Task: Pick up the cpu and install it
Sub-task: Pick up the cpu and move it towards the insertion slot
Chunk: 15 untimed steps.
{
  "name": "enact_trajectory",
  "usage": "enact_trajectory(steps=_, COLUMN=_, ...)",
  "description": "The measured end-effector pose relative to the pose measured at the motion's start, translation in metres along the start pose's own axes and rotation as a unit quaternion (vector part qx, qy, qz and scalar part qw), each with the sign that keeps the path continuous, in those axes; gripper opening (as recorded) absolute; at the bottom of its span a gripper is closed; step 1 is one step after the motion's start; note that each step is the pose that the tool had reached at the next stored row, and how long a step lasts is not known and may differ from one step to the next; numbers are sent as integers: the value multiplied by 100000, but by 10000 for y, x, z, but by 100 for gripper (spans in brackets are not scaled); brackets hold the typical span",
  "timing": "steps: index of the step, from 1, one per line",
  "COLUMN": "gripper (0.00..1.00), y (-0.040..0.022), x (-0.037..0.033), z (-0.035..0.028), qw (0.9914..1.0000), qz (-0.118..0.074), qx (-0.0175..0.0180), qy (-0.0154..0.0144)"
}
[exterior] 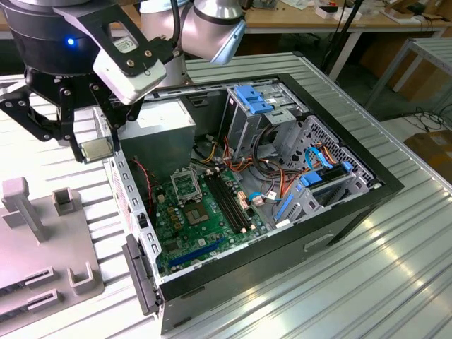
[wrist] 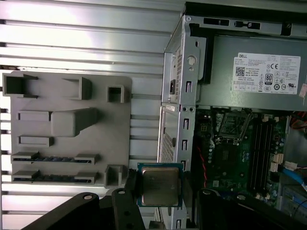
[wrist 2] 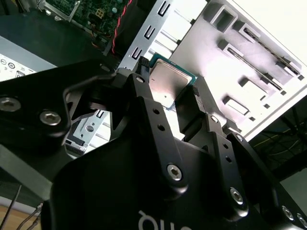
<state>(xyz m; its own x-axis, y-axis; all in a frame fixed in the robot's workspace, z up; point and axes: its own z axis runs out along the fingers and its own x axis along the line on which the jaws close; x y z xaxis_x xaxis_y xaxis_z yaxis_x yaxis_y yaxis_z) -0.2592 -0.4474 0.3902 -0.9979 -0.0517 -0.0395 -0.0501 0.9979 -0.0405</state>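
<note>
Pincer (wrist 2: 167, 89) closed narrow on the cpu (wrist: 159, 186), gripping its opposite edges, hovering over the computer case (wrist: 184, 120) side wall

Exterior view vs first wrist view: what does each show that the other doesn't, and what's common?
Exterior view extra: the arm's silver joint and the blue drive cage at the case's far end. First wrist view extra: the power supply's white label. Shared: cpu clamped in the pincer, the motherboard socket, grey fixture tray.
</note>
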Motion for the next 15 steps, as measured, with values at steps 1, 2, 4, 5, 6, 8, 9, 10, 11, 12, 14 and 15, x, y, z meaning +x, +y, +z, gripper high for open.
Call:
enact_trajectory(steps=1, gripper=47, y=0, x=-9, z=2, qw=100000, qz=6, qx=8, qy=-44)
enact_trajectory(steps=2, gripper=47, y=0, x=-16, z=4, qw=100000, qz=7, qx=2, qy=-80)
enact_trajectory(steps=4, gripper=47, y=-1, x=-34, z=8, qw=100000, qz=8, qx=5, qy=-133)
enact_trajectory(steps=5, gripper=47, y=-2, x=-54, z=11, qw=100000, qz=12, qx=6, qy=-158)
enact_trajectory(steps=6, gripper=47, y=-3, x=-67, z=12, qw=100000, qz=9, qx=9, qy=-161)
enact_trajectory(steps=8, gripper=47, y=-4, x=-81, z=14, qw=100000, qz=7, qx=7, qy=-165)
enact_trajectory(steps=9, gripper=47, y=-4, x=-92, z=14, qw=100000, qz=9, qx=8, qy=-166)
enact_trajectory(steps=10, gripper=47, y=-4, x=-99, z=14, qw=100000, qz=9, qx=9, qy=-164)
enact_trajectory(steps=11, gripper=47, y=-5, x=-107, z=15, qw=100000, qz=11, qx=7, qy=-165)
enact_trajectory(steps=12, gripper=47, y=-6, x=-126, z=16, qw=100000, qz=12, qx=8, qy=-167)
enact_trajectory(steps=14, gripper=47, y=-7, x=-150, z=18, qw=100000, qz=9, qx=9, qy=-165)
enact_trajectory(steps=15, gripper=47, y=-8, x=-168, z=20, qw=100000, qz=5, qx=7, qy=-166)
